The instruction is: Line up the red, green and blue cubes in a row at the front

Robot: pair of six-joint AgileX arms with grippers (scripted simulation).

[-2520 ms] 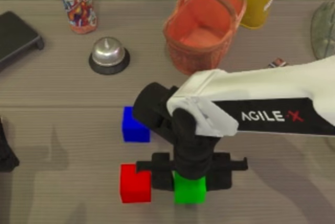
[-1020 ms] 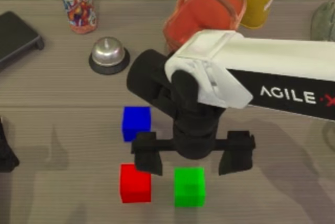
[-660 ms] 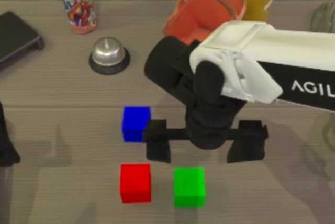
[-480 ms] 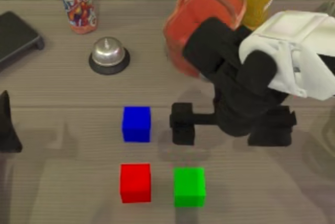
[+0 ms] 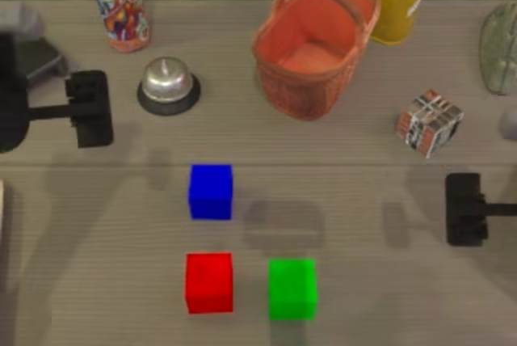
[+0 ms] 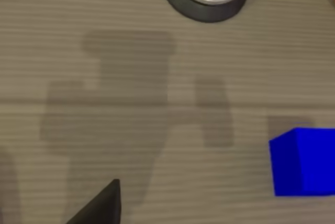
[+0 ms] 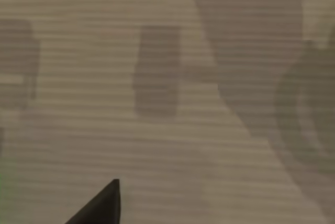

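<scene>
We had 2 cubes in a row at the front: red with green near its right. Blue sat behind red, apart from it. Our left gripper was near the bell, our right gripper at the right edge; whether either was parted, we couldn't tell.

Rendered sim tabletop: wood-grain bench, random props: bell at 11 o'clock, basket at 12, puzzle cube at 2.
</scene>
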